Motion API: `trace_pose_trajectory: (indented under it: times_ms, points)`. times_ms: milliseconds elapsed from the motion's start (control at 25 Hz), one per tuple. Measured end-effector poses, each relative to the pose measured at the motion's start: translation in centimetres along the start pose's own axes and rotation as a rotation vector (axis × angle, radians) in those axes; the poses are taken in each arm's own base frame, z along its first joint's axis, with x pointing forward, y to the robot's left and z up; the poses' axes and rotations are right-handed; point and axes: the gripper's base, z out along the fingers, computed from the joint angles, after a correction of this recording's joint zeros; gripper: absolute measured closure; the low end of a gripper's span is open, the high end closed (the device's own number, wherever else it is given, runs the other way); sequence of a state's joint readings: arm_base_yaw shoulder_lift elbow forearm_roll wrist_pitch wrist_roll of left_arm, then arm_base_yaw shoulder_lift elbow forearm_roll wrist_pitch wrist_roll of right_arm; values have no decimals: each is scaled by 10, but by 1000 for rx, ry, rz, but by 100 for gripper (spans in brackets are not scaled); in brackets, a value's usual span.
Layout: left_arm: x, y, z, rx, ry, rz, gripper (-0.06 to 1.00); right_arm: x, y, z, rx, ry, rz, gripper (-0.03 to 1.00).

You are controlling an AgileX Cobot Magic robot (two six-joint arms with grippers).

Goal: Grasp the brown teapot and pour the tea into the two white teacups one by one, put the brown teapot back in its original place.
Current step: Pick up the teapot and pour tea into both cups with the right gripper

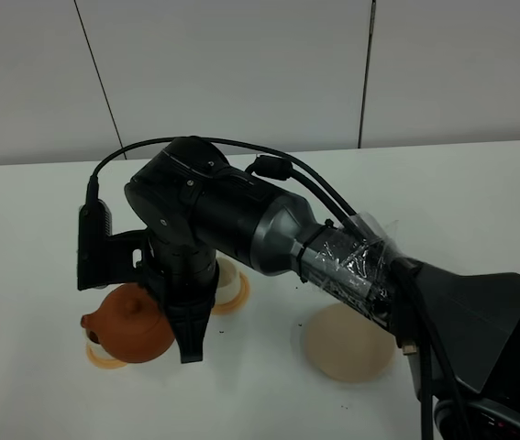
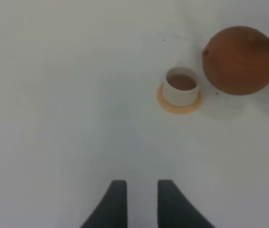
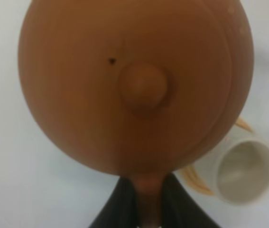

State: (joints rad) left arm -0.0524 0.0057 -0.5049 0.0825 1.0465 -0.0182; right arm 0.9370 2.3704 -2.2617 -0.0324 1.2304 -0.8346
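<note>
My right gripper (image 1: 188, 344) reaches across to the left and is shut on the loop handle of the brown teapot (image 1: 131, 323). It holds the teapot off the table with the spout pointing left. In the right wrist view the teapot (image 3: 134, 85) fills the frame, and its handle sits between the gripper's (image 3: 146, 209) fingers. One white teacup (image 2: 182, 85) holds brown tea and stands on an orange coaster (image 2: 179, 105) beside the teapot (image 2: 241, 59). The other teacup (image 3: 245, 172) looks empty; it stands behind the arm (image 1: 232, 278). My left gripper (image 2: 141, 204) is open and empty, well short of the cup.
The pale beige round mat (image 1: 347, 341) lies bare on the white table to the right of the teapot. The orange coaster (image 1: 104, 359) under the spout shows at the front left. My right arm's bulk covers the table's middle.
</note>
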Motion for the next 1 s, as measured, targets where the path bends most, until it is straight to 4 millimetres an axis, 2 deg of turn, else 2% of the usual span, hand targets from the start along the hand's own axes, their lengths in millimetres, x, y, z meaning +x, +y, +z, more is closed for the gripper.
trace_pose_trajectory:
  times_ms: [240, 720, 880, 1000]
  points:
    - [0, 0, 0, 0, 0, 1, 71, 3, -2, 0, 23, 25, 66, 87]
    - [0, 0, 0, 0, 0, 1, 71, 5, -4, 0, 36, 39, 64, 87]
    - [0, 0, 0, 0, 0, 1, 71, 13, -12, -4, 60, 56, 70, 87]
    - [0, 0, 0, 0, 0, 1, 71, 30, -27, -16, 86, 49, 115, 87]
